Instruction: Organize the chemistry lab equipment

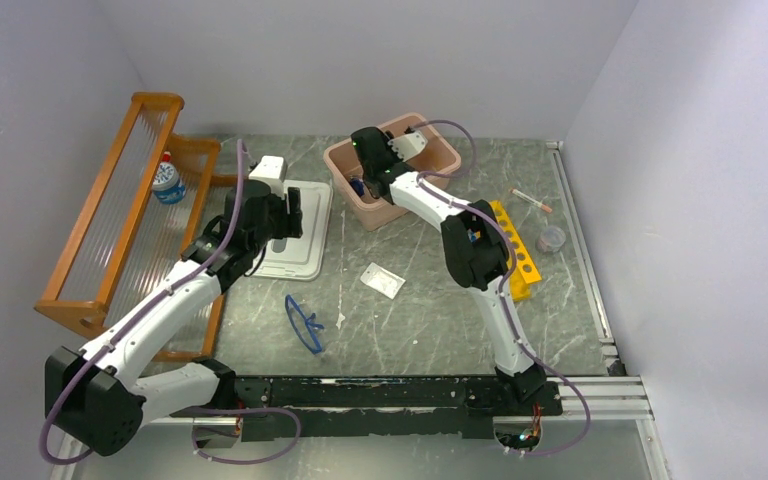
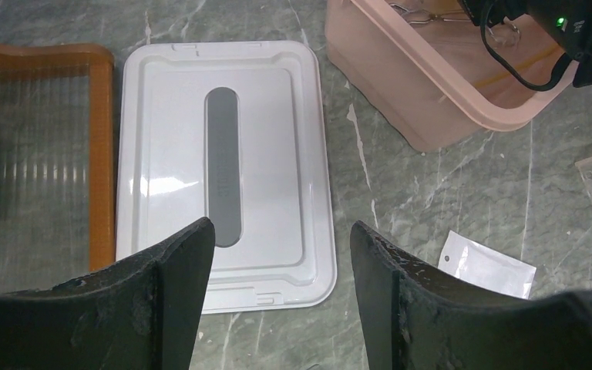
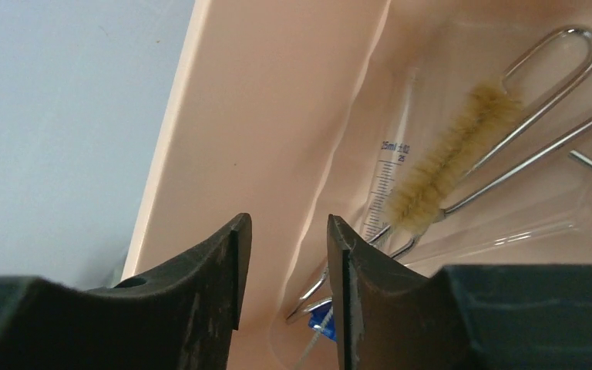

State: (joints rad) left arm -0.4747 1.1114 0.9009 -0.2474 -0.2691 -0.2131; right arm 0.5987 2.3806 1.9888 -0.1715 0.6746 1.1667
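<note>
Blue-framed safety glasses lie on the table near the front middle. A white packet lies right of them and also shows in the left wrist view. My left gripper is open and empty above a white lid, its jaws wide apart. My right gripper reaches into the pink bin, its jaws partly open with nothing between them. Inside the bin lie a tan brush, metal forceps, a clear graduated tube and a small blue piece.
The orange slatted shelf stands at the left with a small bottle on it. A yellow tube rack, a thin capped tube and a small clear cup are at the right. The pink bin wall is right of the lid.
</note>
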